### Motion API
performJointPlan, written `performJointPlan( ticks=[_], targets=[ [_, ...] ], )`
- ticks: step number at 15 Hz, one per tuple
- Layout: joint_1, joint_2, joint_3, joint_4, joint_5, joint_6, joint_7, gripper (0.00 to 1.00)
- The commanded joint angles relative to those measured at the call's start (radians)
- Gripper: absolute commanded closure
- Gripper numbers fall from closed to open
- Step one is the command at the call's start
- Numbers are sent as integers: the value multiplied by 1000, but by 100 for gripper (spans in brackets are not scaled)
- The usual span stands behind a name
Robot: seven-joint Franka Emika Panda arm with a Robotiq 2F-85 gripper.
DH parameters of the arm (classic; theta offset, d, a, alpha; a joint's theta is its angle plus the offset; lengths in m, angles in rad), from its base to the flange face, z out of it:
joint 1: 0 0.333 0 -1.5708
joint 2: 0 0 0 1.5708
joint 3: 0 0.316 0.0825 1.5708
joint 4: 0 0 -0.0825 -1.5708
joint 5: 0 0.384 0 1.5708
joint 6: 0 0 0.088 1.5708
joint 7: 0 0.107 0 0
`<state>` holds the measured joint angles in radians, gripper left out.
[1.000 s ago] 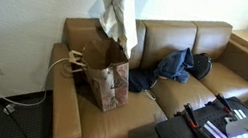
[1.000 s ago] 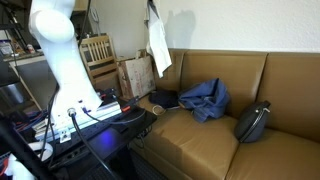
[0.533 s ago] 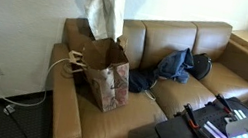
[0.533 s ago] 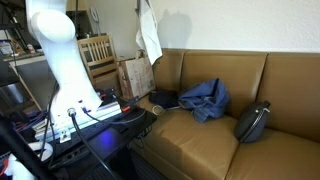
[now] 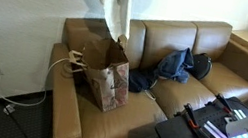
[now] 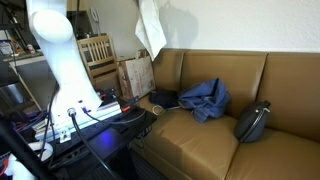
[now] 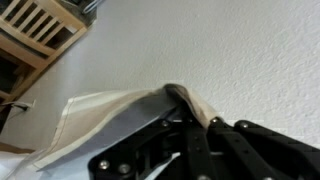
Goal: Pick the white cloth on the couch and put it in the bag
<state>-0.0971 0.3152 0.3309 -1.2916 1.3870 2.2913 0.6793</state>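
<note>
Large off-white fabric cloth (image 5: 115, 7) hangs in the air, clear of the cushions, over the open mouth of the brown paper shopping bag with light handles (image 5: 108, 79), which stands on the end seat of the tan-brown leather couch (image 5: 201, 90). In an exterior view its lower tip looks level with the bag's rim; I cannot tell whether it is inside. It reads as light, limp and floppy with greyish folds. It drapes in one long strip, longer than the bag is tall, so it will likely swing, bunch and catch on the paper edge or handles. It is not fragile and not slippery. A top-corner pinch suits it, since the tail leads into the opening. My gripper (image 7: 183, 97) is clamped on that upper edge: in the wrist view the jaws are closed with cloth (image 7: 105, 112) spilling out sideways across the white textured wall (image 7: 245, 45). From this I judge my wrist is rolled over and close to the wall, not pointing straight down. In both exterior views the fingers are above the frame, the cloth (image 6: 152, 28) running off the top. My white arm (image 6: 55, 45) rises at the side, so I judge I am stretched high. The dark blue garment (image 5: 171, 67) lies on the middle seat, well apart.
</note>
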Motion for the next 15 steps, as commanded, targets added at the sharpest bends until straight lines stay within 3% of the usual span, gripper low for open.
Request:
performJointPlan(
  ticks=[1, 4, 7, 11, 13, 14, 15],
  targets=[
    [-12, -26, -79, -12, 95, -247, -29, 99],
    [1, -15, -146, -2, 60, -466, -8, 99],
    [7, -52, -192, -61, 67, -604, -121, 99],
    [7, -92, -234, -159, 94, -687, -312, 99],
    [30, -100, -251, -183, 66, -659, -335, 99],
    [34, -47, -255, -101, 67, -678, -287, 98],
    [37, -51, -261, -115, 66, -677, -302, 98]
  ],
)
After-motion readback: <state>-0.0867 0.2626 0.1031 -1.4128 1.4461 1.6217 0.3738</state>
